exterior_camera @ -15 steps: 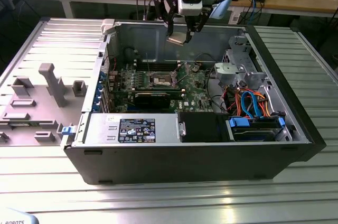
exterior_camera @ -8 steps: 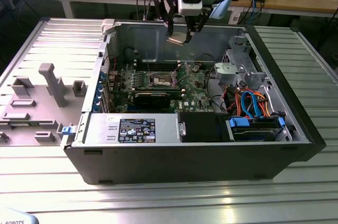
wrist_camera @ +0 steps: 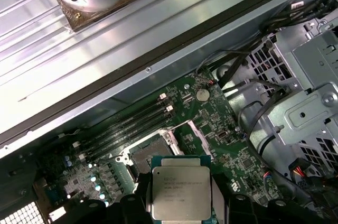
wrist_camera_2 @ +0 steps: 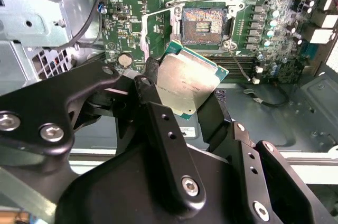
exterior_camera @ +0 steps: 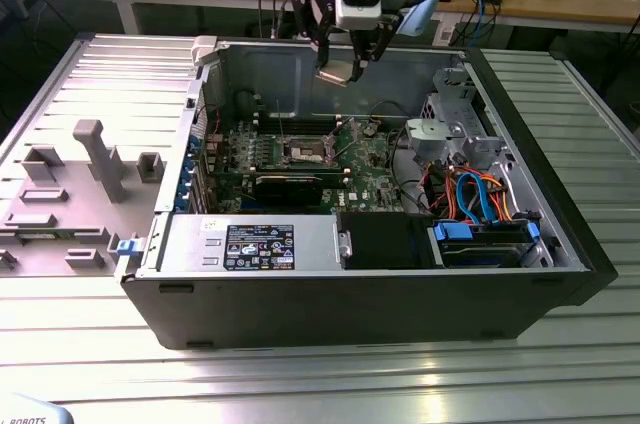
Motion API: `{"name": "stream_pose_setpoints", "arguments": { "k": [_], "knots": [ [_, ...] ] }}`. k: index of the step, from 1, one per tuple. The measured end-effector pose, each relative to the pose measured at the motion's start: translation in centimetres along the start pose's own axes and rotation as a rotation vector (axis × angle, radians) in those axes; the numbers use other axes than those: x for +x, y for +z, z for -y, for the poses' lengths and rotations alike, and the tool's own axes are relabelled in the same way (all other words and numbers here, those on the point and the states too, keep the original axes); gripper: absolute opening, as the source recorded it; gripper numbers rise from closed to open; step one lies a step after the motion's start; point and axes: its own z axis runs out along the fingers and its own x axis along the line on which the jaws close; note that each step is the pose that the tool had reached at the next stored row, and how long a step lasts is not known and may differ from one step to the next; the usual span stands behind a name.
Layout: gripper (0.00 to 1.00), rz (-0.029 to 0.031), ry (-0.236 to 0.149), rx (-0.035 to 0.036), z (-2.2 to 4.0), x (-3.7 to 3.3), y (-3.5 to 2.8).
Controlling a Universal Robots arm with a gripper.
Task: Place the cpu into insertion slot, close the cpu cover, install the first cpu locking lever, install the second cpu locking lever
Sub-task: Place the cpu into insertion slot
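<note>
Gripper is pinching the cpu by two edges, hanging above and close beside the insertion slot; a tilted descent is probably risking crooked seating.

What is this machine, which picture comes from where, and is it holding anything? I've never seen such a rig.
This is one robot arm whose end effector hangs over an open computer case that lies on a ridged metal table. The exterior view comes from a camera off the arm; both wrist views come from cameras riding on the arm. The end effector grips the cpu, a small square chip with a silvery top, by its edges. On the green board inside sits the insertion slot, with no chip in it yet. A grey moulded tray lies at the exterior view's left.
</note>
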Motion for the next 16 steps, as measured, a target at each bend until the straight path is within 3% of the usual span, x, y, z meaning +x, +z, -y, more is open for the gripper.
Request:
{"name": "stream_pose_setpoints", "arguments": {
  "k": [4, 16],
  "knots": [
    [0.54, 0.0053, 0.06, -0.001, 0.0, -0.01, 0.03],
    [0.54, 0.0062, 0.071, -0.0013, 0.0, 0.0, 0.03]
  ]
}}
